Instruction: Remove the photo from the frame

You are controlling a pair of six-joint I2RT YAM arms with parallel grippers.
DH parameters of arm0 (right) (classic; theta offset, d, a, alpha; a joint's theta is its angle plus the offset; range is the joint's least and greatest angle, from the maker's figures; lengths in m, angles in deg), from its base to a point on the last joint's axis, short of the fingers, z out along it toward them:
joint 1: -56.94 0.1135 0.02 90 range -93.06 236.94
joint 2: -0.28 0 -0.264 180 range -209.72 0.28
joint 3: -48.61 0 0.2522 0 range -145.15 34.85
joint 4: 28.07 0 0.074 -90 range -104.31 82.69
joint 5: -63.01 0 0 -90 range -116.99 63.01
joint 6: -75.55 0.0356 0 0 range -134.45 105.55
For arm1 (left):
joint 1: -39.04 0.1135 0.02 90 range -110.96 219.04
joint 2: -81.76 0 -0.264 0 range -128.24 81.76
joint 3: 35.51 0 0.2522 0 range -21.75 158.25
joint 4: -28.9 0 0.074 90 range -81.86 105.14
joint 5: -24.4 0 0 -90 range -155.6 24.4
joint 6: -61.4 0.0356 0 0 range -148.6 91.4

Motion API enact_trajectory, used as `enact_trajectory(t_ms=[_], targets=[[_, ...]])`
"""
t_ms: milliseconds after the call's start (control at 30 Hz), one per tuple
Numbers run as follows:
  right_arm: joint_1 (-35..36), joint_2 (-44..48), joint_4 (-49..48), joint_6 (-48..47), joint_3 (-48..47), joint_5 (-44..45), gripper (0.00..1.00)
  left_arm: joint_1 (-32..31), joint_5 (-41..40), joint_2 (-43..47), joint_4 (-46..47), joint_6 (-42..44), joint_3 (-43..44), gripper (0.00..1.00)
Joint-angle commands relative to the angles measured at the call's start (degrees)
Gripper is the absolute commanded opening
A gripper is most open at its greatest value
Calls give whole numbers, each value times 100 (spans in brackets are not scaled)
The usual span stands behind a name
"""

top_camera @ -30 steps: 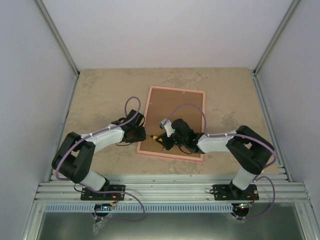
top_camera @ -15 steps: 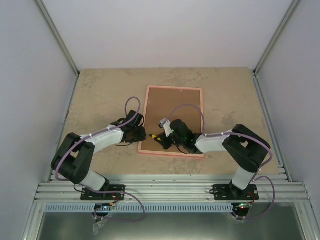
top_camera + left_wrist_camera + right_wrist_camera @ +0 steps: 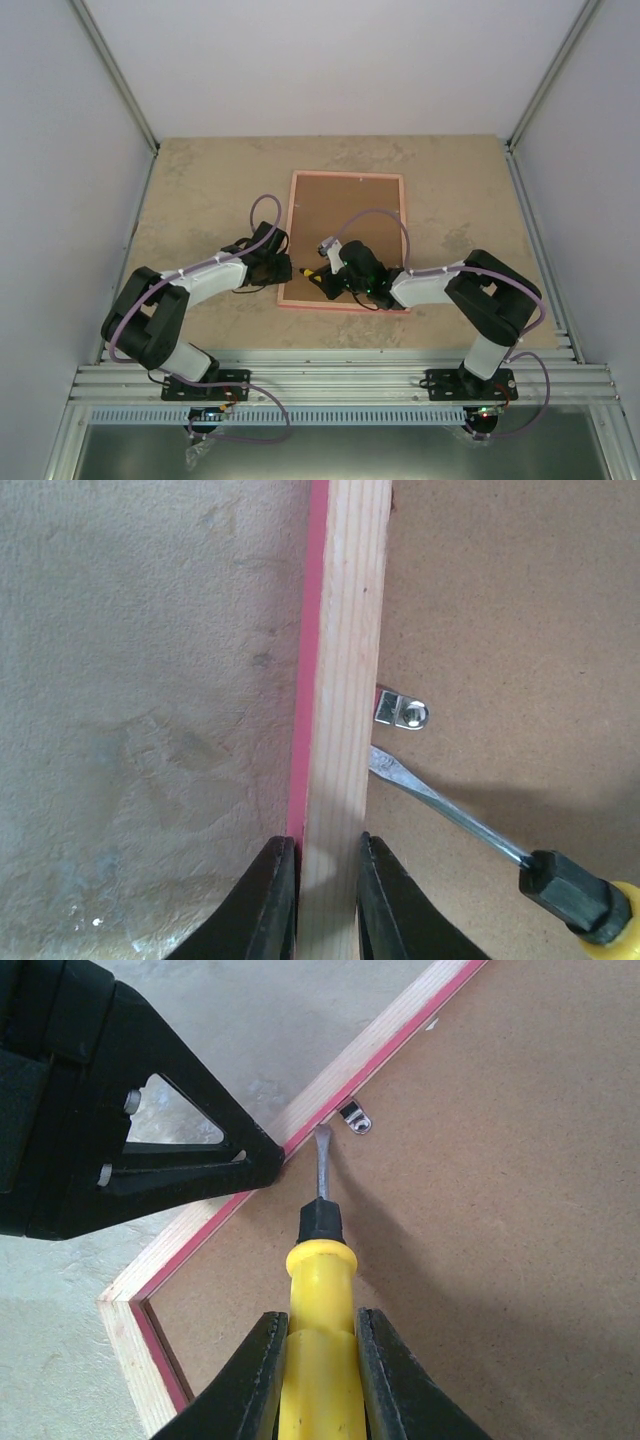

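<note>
1. The frame lies face down on the table with its brown backing board up. The photo is hidden, presumably beneath that board.
2. The left gripper pinches the frame's left rail near its near corner.
3. The right gripper clasps a screwdriver, whose tip sits beside a metal clip.
4. The wooden rail looks stiff and light, good for clamping. The print is likely thin and easily creased, so lift it by an edge.
</note>
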Motion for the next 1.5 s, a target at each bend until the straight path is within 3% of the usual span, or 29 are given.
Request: enact_trajectory(t_ms=[0, 567, 933, 1467], targets=[[-101, 60, -62, 179, 87, 789, 0, -56, 136, 114, -215, -215, -132, 17], [-158, 196, -44, 87, 99, 420, 1, -74, 96, 192, -231, -280, -154, 17], [-140, 259, 654, -141, -103, 60, 1, -75, 5, 222, -263, -303, -155, 18], [-119, 615, 852, -167, 65, 35, 1, -80, -27, 227, -291, -317, -139, 19]])
